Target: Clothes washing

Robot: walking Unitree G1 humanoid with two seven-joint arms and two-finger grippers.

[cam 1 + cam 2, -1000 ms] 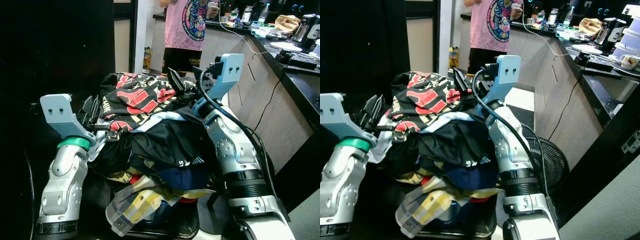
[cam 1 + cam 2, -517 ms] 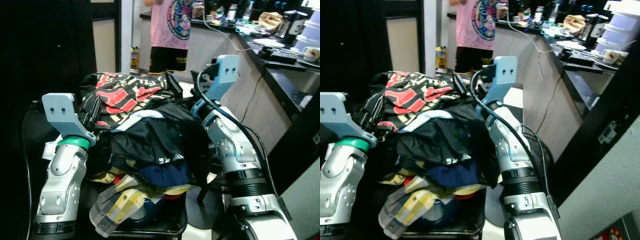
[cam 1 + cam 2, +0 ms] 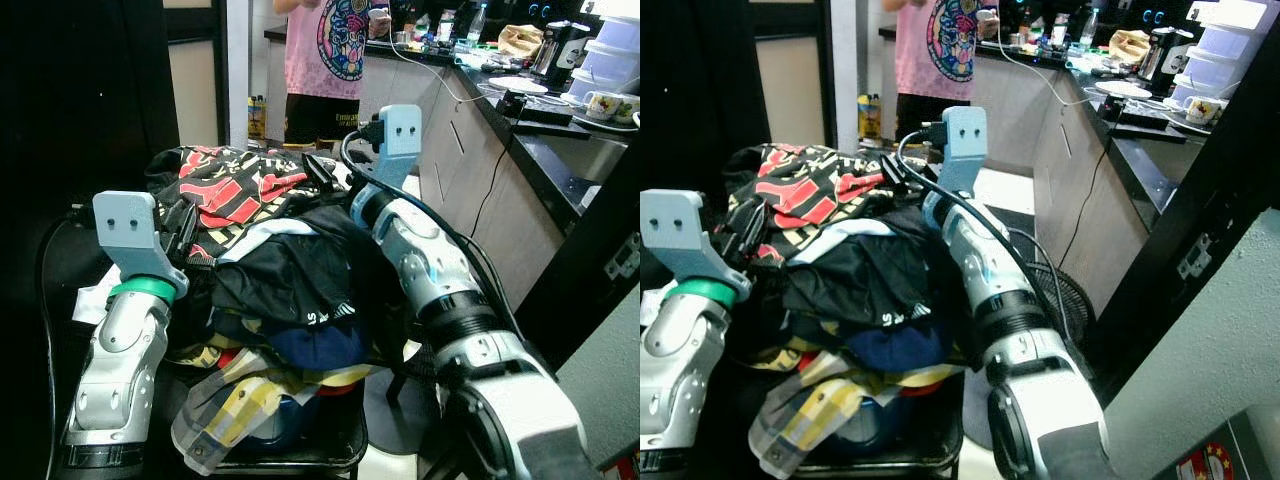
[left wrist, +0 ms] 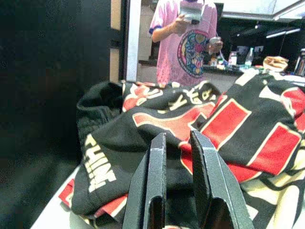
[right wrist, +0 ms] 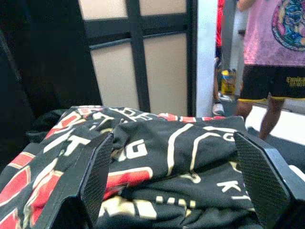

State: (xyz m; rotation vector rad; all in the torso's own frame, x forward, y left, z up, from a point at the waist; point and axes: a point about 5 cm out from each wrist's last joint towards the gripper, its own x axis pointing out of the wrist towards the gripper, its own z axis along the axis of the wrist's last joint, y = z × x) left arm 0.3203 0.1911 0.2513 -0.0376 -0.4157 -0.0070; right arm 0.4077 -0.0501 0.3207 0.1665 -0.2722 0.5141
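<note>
The clothes pile (image 3: pixel 270 300) rests between both arms, as before (camera has swung). Left gripper (image 4: pixel 177 157) is nearly closed at 9 o'clock; right gripper (image 5: pixel 176 171) spread wide at 1 o'clock.

I see the heap of clothes (image 3: pixel 270 270) packed between both arms, leaving no gap to slip through. A dark wall (image 3: pixel 90 90) closes my left side. The worktop (image 3: pixel 560 150) hems in my right. Ahead, a person (image 3: pixel 335 55) stands in the passage, and a floor fan (image 3: pixel 1055 300) sits low beside my right arm.
</note>
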